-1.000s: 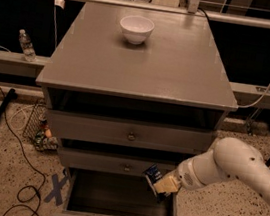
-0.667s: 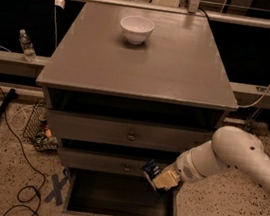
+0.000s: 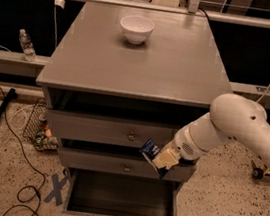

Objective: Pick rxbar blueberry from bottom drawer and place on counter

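My gripper [image 3: 159, 160] is shut on the rxbar blueberry [image 3: 148, 149], a small dark bar with white lettering that sticks out to the upper left of the fingers. It hangs in front of the middle drawer, above the open bottom drawer [image 3: 122, 198], whose dark inside shows nothing in it. The grey counter [image 3: 146, 64] lies above and behind, well above the gripper. My white arm reaches in from the right.
A white bowl [image 3: 136, 28] stands at the back middle of the counter. Two shut drawers with round knobs [image 3: 131, 136] sit above the open one. Cables, a wire basket [image 3: 35, 124], a water bottle [image 3: 26, 44] and blue floor tape [image 3: 56, 188] lie to the left.
My gripper has risen and moved slightly left with the bar, from just above the open bottom drawer to the level of the middle drawer.
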Motion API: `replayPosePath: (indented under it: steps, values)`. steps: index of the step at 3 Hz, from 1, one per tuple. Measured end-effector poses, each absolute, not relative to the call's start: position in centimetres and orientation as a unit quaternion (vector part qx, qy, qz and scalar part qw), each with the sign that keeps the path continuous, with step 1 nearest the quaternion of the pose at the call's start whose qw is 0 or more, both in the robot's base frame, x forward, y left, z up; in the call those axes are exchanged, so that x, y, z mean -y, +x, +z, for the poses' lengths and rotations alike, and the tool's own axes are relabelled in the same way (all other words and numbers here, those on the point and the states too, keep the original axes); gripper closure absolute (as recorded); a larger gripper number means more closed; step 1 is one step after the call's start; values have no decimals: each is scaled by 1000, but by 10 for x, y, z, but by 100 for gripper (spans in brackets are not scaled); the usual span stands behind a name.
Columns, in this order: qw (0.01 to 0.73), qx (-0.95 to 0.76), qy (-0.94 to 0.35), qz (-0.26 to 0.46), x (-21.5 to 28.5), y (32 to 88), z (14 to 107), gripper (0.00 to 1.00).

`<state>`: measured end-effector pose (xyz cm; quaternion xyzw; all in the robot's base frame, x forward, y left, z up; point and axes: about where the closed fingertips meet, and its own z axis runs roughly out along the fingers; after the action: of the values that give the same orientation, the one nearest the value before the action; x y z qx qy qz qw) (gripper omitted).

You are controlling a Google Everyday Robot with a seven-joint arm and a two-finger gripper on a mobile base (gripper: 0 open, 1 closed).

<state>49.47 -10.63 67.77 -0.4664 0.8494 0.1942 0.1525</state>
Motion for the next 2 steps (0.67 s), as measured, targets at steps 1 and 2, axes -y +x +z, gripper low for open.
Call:
replayPosePath:
  steps: [1,2]
  values:
    - [161,-845,-488,151,97,502,718,100]
    - [161,-845,-488,151,97,502,718,100]
